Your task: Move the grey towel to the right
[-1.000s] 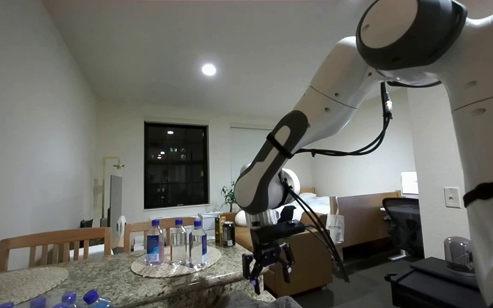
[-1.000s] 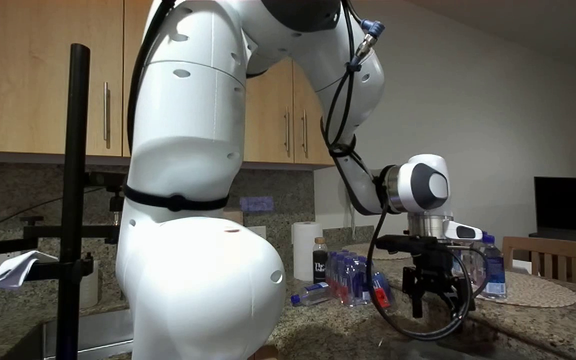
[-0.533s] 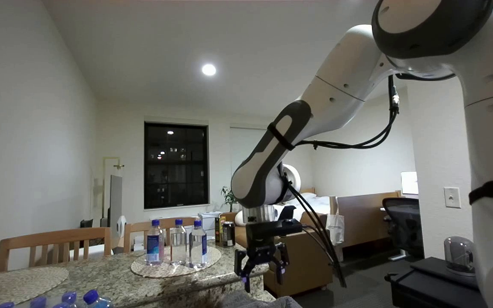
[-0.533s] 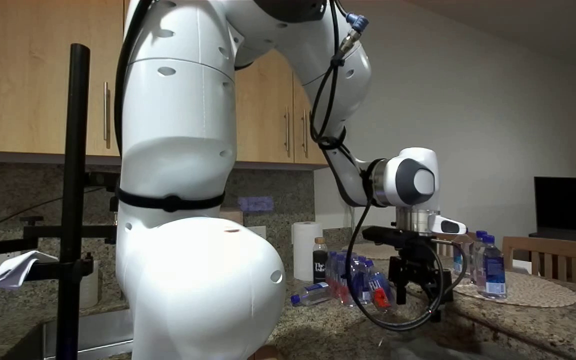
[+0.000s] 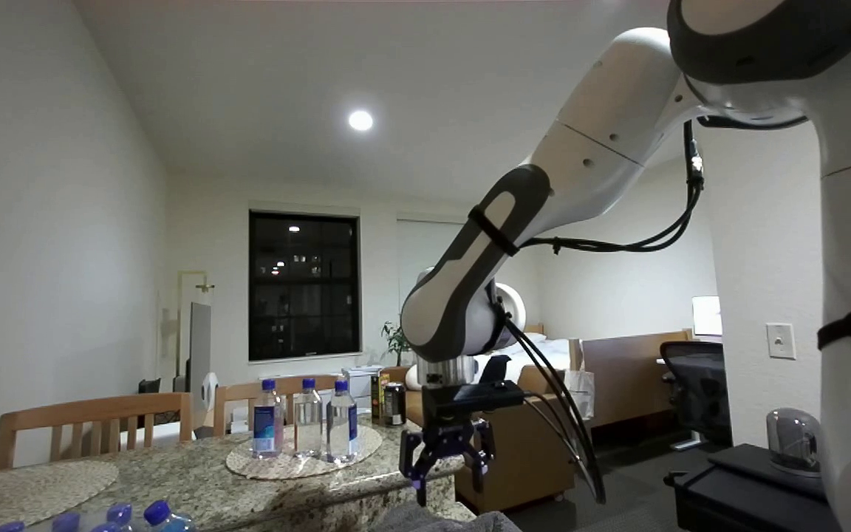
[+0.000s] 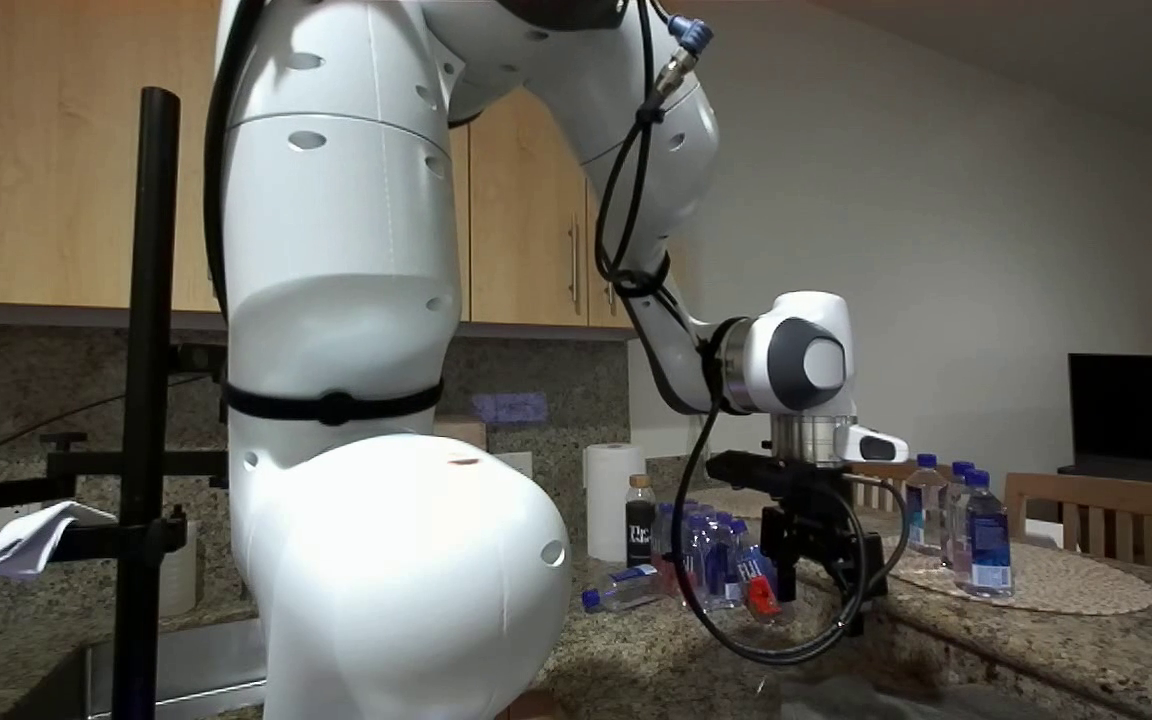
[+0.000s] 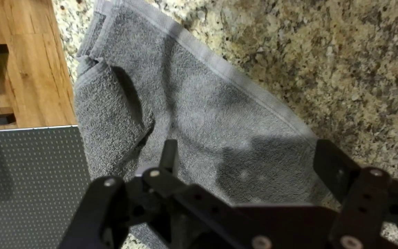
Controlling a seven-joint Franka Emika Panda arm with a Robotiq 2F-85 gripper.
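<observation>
The grey towel (image 7: 199,100) lies on the granite tabletop (image 7: 327,55) beneath the tool (image 7: 245,154), one end folded over and a pale hem running along one edge. The tool's two fingers (image 7: 170,154) stand wide apart above the cloth, with towel showing between them. In an exterior view, a black cable (image 6: 784,657) loops down beside the tool and partly covers it. Past that cable, blue-capped water bottles (image 6: 723,570) crowd together, some showing red, and another bottle (image 6: 626,590) lies on its side. Near them stand a paper towel roll (image 6: 612,500) and a dark bottle (image 6: 639,525) whose white lettering begins "The"; the rest is too small to read. Off to another side of the tool, on a higher tabletop (image 5: 189,480), three upright water bottles (image 5: 307,425) share a round woven placemat (image 5: 267,469), their label print illegible. A black drink can (image 5: 395,405) stands near the placemat.
</observation>
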